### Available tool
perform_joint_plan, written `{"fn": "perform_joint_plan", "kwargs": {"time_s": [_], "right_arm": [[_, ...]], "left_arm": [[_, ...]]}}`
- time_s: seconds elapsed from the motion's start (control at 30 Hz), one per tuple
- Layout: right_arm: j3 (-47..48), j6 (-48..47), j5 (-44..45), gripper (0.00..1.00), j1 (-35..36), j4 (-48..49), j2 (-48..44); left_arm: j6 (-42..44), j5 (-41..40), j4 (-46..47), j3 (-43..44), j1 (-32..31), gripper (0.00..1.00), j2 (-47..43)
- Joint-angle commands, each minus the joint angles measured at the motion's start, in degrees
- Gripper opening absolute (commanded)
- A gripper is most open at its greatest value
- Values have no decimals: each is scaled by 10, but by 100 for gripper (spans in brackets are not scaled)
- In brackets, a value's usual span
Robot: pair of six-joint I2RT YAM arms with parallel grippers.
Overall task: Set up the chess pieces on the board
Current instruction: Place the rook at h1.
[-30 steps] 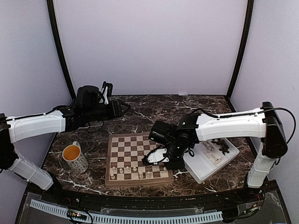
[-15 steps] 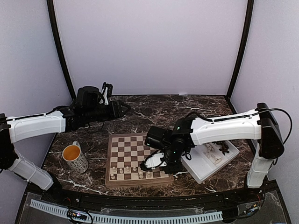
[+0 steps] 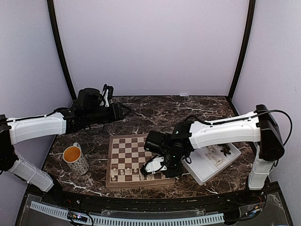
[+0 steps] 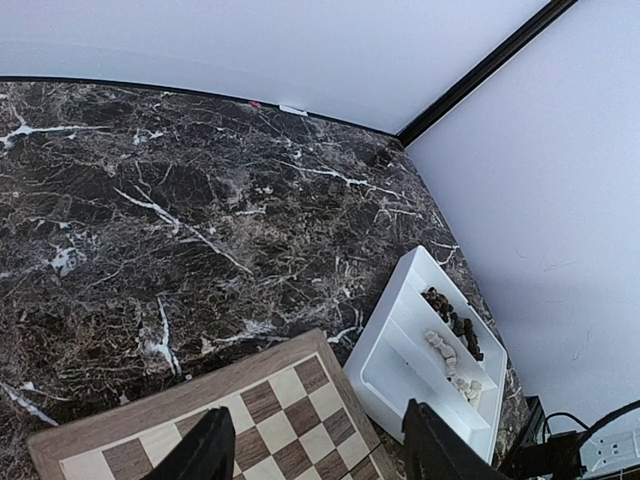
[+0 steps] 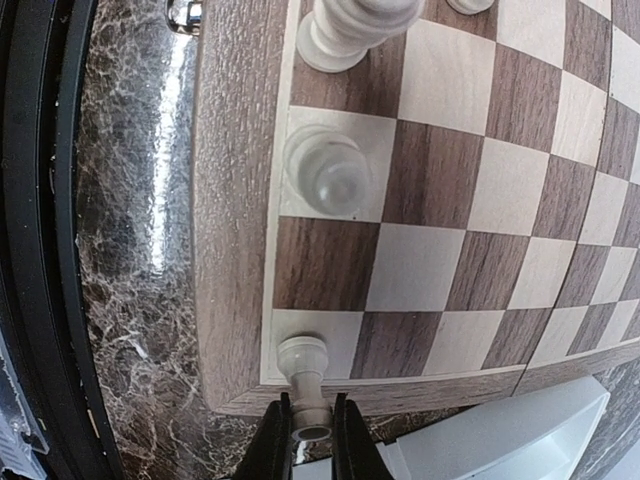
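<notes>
Placement: pale cream turned wooden chess piece, pinched between right fingers, base at corner square of checked tan-and-brown wooden board. Lower straight, centre base, release only once upright and seated. Left fingers spread, empty, over dark marble tabletop.

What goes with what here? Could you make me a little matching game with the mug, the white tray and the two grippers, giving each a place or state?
Things:
1. mug
2. white tray
3. left gripper
4. right gripper

Places or states:
A. shut on a pale chess piece at a corner of the board
B. just right of the board
C. orange inside, left of the board
D. open, holding nothing

Pairs: 1-C, 2-B, 3-D, 4-A
</notes>
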Motion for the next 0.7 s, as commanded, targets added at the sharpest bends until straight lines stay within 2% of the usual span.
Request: {"fn": "perform_joint_plan", "kwargs": {"time_s": [0.0, 0.27, 0.47, 0.57, 0.67], "right_arm": [[9, -2, 8, 15, 6, -2, 4], [9, 0, 14, 29, 7, -2, 2], [13, 0, 4, 34, 8, -4, -2], [12, 1, -5, 34, 8, -8, -7], [9, 0, -7, 28, 8, -8, -2]], "left_arm": [[-4, 6, 7, -11, 5, 59, -12], [-9, 12, 12, -15, 5, 59, -11], [-12, 14, 14, -18, 6, 60, -10], [-13, 14, 15, -18, 6, 60, -10], [-15, 15, 16, -18, 6, 59, -8]]}}
